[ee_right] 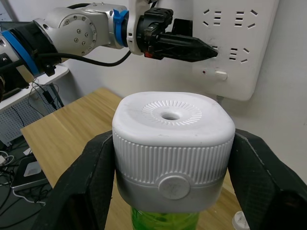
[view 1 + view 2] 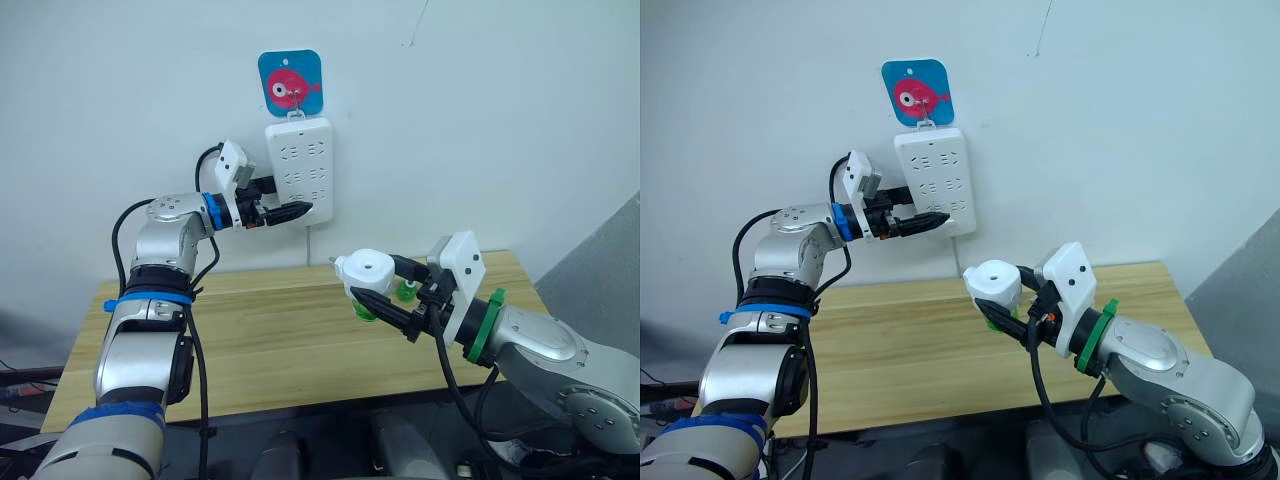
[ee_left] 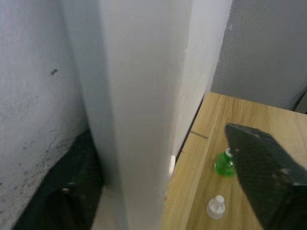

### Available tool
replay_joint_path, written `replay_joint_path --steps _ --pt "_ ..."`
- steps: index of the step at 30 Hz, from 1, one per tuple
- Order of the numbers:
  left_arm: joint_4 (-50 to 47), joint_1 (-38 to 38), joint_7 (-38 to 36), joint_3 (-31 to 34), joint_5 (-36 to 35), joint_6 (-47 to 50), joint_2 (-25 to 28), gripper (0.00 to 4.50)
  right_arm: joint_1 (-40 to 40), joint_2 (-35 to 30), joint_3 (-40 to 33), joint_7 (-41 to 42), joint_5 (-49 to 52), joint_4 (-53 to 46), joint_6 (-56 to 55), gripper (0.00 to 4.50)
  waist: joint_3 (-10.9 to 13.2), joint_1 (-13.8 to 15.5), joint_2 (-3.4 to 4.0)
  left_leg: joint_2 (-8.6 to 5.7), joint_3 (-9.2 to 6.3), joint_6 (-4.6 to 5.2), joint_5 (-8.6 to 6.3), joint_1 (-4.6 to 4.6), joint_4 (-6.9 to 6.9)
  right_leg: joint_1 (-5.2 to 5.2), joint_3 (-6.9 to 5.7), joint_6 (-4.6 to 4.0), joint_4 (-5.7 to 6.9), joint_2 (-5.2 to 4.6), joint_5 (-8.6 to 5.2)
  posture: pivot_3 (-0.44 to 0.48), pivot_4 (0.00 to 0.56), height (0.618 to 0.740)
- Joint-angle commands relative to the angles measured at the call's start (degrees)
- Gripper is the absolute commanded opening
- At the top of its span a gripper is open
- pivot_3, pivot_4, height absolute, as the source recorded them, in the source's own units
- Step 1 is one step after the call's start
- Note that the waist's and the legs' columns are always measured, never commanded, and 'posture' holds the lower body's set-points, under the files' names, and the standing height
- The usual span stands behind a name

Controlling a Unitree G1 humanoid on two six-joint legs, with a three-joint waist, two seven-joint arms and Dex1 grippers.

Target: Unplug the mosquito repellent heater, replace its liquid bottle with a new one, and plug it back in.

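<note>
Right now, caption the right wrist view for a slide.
Right gripper holds the heater, green bottle attached, facing the power strip where the left gripper waits.

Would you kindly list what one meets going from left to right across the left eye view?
Left gripper → white power strip on the wall → mosquito repellent heater with a green liquid bottle under it, held in the right gripper → second green bottle on the wooden table.

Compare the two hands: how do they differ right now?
The right hand is shut on the heater, held above the table. The left hand holds nothing, fingers open, tips at the wall power strip. Both have black fingers.
</note>
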Motion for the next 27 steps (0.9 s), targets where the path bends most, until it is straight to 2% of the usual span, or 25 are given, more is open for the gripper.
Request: replay_joint_path --steps 1,5,6,15,21,27 --pt "-1.03 -1.74 -0.69 1.30 -1.20 -0.20 0.32 2.66 -0.66 0.13 -1.75 0.49 0.30 -2.00 -0.52 3.00 0.00 -0.02 0.00 0.00 0.00 0.00 0.00 0.00 0.00 0.00 0.00 0.00 0.00 0.00 0.00 -0.232 0.113 0.740" --pt "-1.37 -1.60 -1.00 1.20 -1.22 0.47 0.42 1.36 -1.66 1.19 -1.24 -0.78 -1.20 -0.92 -0.41 3.00 0.00 -0.06 0.00 0.00 -0.01 0.00 0.00 0.00 0.00 0.00 -0.01 0.00 0.01 -0.01 0.00 -0.232 0.112 0.740" --pt "-1.43 -1.59 -0.93 1.23 -1.17 0.68 0.43 1.29 -2.60 2.09 -0.81 -1.75 -2.23 -0.19 -0.37 3.00 0.00 -0.13 0.00 0.00 0.00 0.00 0.00 0.01 0.00 0.00 0.00 0.00 0.01 0.00 0.00 -0.232 0.112 0.740" --pt "-3.87 -1.26 -0.26 1.62 -1.53 4.01 0.29 1.30 -12.20 12.59 6.28 -8.11 -14.72 7.62 0.47 3.00 -0.01 -0.48 0.02 -0.01 -0.09 -0.03 0.02 0.00 0.02 -0.01 0.00 -0.02 0.08 -0.03 0.01 -0.224 0.110 0.740" --pt "-5.42 -1.04 0.18 1.84 -1.93 6.33 -0.28 1.30 -15.88 20.57 8.05 -11.11 -21.62 14.21 0.50 3.00 -0.02 -0.47 0.02 -0.09 -0.26 -0.08 0.05 -0.08 0.02 -0.04 0.00 -0.05 0.09 -0.17 0.03 -0.213 0.111 0.740" --pt "-6.91 -0.19 0.19 1.80 -1.90 7.06 -0.25 1.30 -16.57 24.62 8.46 -10.66 -27.10 16.77 -0.51 3.00 -0.02 -0.47 0.03 -0.14 -0.34 -0.13 0.07 -0.11 0.02 -0.04 -0.03 -0.05 0.10 -0.22 0.03 -0.204 0.111 0.740"
